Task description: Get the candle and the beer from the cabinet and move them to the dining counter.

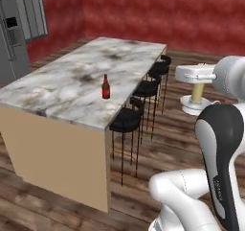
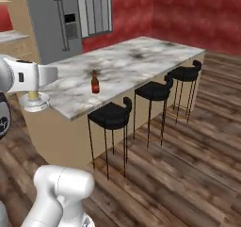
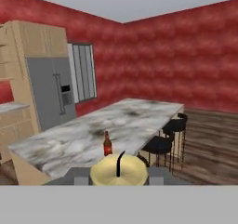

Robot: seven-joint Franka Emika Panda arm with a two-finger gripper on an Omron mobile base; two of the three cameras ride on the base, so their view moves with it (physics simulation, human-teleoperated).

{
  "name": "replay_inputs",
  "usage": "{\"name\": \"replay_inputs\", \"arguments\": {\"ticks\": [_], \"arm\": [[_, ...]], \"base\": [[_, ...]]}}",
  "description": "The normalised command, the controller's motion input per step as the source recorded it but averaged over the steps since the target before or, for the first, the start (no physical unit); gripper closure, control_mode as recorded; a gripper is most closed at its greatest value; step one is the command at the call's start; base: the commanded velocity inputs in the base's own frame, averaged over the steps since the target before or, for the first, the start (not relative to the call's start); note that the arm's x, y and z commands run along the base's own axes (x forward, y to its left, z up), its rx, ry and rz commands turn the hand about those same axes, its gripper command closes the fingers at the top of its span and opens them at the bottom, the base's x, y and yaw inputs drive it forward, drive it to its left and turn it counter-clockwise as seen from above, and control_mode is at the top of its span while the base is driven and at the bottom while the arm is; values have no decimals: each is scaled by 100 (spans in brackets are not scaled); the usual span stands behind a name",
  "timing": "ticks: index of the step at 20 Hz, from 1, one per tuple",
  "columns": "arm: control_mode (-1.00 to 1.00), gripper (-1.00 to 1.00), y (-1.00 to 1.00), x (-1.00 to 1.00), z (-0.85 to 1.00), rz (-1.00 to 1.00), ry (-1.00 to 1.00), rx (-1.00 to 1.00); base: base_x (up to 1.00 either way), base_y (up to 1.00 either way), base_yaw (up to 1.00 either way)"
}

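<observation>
Three black stools [image 2: 151, 92]; grey fridge [image 2: 59, 23]; red walls [image 3: 176, 56].

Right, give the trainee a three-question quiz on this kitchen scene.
1. True or false: the beer stands upright on the dining counter.
2. What does the gripper hold? A) the candle B) a stool C) nothing
3. How many black stools stand along the counter in the right base view?

Key:
1. True.
2. A, the candle, in its silver holder, off the counter's stool side.
3. Three.
</observation>
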Motion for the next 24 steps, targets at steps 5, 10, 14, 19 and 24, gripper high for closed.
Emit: {"name": "replay_inputs", "arguments": {"ticks": [5,10,14,19,24], "arm": [[100,100,0,0,0,0,0,0],[100,100,0,0,0,0,0,0],[100,100,0,0,0,0,0,0],[100,100,0,0,0,0,0,0],[100,100,0,0,0,0,0,0]], "base": [[41,-88,53],[35,-98,49],[32,-97,49],[25,-84,56],[15,-81,54]]}}
